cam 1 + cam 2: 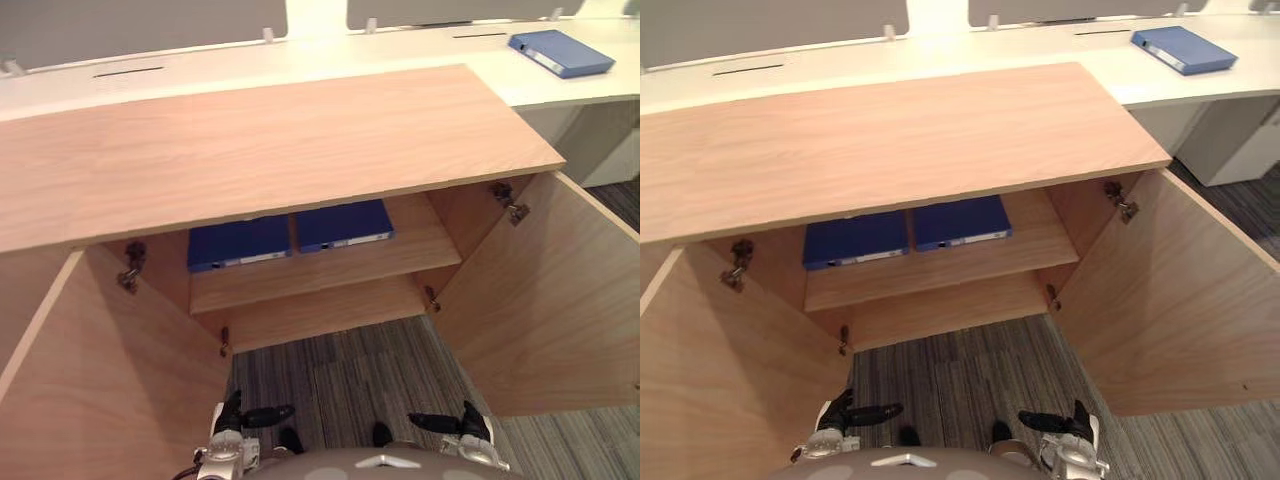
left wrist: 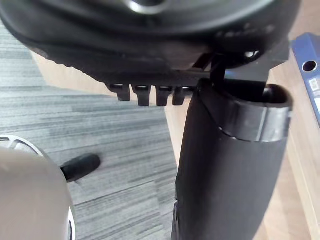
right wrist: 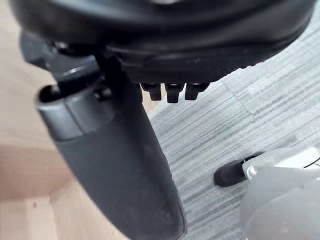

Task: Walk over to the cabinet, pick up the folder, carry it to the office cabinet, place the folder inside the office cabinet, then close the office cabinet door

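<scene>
1. Two blue folders lie flat, side by side, on the upper shelf point(image 1: 330, 268) inside the cabinet point(image 1: 270, 145): left folder point(image 1: 240, 243) and right folder point(image 1: 343, 226), touching or nearly so.
2. A third one, the desk folder point(image 1: 560, 52), lies on the white desk point(image 1: 300, 62) behind the cabinet at far right, well apart from both hands.
3. Both cabinet doors are swung out toward the robot: left door point(image 1: 100, 380) and right door point(image 1: 545, 300). Metal hinges point(image 1: 130, 266) show at the inner corners.
4. The cabinet top overhangs the shelf and hides the folders' back parts. Nothing stands between the hands and the shelf front.
5. There is grey striped carpet point(image 1: 350, 375) between the doors and grey partition panels point(image 1: 130, 25) behind the desk.
6. The left hand point(image 1: 245, 415) hangs low near the left door, fingers relaxed and loosely straight, pointing inward, holding nothing.
7. The right hand point(image 1: 450, 423) hangs low near the right door in a mirrored pose, also loose and empty.
8. The shelf folders' labelled spines face the open front and run left-right. I can't tell their long axis, as the backs are hidden.
9. The desk folder lies flat with its long axis diagonal, far-left to near-right, and its labelled spine on the near-left side.
</scene>
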{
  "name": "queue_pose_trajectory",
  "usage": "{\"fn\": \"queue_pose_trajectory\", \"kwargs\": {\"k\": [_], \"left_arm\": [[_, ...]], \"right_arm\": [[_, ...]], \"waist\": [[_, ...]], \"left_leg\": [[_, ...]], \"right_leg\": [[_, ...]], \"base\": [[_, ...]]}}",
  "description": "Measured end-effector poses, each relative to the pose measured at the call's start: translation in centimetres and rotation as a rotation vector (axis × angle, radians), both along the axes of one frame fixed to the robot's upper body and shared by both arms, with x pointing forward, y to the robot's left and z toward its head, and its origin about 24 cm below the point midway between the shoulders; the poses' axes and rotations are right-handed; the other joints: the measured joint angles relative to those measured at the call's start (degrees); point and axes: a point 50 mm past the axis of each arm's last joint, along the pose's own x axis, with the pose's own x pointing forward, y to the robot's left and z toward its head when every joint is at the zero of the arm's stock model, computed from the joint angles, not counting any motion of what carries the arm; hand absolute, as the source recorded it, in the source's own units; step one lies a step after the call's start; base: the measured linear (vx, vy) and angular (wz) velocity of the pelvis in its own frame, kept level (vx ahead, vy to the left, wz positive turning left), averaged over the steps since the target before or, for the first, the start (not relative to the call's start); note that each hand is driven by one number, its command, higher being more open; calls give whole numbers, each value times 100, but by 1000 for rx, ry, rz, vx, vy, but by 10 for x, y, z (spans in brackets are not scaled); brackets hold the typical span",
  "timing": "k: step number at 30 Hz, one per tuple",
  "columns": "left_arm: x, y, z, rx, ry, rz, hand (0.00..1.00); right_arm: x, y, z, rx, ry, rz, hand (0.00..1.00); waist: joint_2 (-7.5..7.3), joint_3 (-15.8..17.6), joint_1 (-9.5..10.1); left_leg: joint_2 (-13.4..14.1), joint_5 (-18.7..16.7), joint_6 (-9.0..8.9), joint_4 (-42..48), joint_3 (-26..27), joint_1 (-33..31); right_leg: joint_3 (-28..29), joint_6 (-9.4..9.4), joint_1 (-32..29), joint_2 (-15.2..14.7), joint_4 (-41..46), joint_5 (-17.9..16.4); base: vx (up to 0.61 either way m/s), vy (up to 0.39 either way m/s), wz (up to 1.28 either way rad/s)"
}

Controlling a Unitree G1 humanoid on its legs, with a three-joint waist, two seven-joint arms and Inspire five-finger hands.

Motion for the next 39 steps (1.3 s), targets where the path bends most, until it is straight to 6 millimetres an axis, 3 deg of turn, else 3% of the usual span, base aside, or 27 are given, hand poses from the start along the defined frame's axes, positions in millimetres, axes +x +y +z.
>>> {"fn": "queue_pose_trajectory", "kwargs": {"k": [6, 14, 16, 19, 30, 35, 39], "left_arm": [[-4, 4, -1, -9, 11, 75, 100], [4, -21, 1, -96, -57, 192, 100], [10, -25, 3, -106, -74, 164, 100], [17, -26, 5, -108, -89, 135, 100], [24, -42, 7, -120, -109, -52, 100], [23, -49, 7, -130, -109, -134, 100], [19, -41, 6, -98, -95, -190, 100]], "right_arm": [[-1, -21, 17, -13, -183, -314, 100], [16, -48, 62, -134, -484, -486, 100], [27, -53, 77, -165, -567, -507, 100], [37, -61, 97, -212, -660, -501, 100], [103, -110, 173, -367, -953, -319, 100], [118, -131, 187, -411, -954, -252, 100], [124, -134, 184, -417, -900, -146, 100]], "waist": [[15, -11, -215], [146, -9, -407], [197, 7, -535], [285, 33, -556], [438, 95, -572], [455, 159, -571], [498, 198, -575]], "left_leg": [[132, -245, -178, 4, 888, 364], [477, -642, -379, 489, 1961, 540], [547, -682, -414, 579, 2179, 546], [617, -708, -458, 665, 2375, 541], [614, -697, -447, 749, 2401, 190], [503, -684, -372, 694, 2078, 50], [429, -679, -363, 713, 1769, -56]], "right_leg": [[768, -100, -108, 239, 8, 73], [1420, -111, -467, 641, 408, 91], [1576, -108, -580, 743, 482, 89], [1746, -107, -697, 870, 570, 89], [1930, 8, -967, 879, 346, 333], [1853, 65, -961, 718, 133, 446], [1666, 64, -962, 624, 95, 446]], "base": [[28, -25, -79], [6, -66, -74], [-5, -72, -50], [0, -71, -39], [10, -41, -9], [-12, -8, 12], [-15, -12, 25]]}}
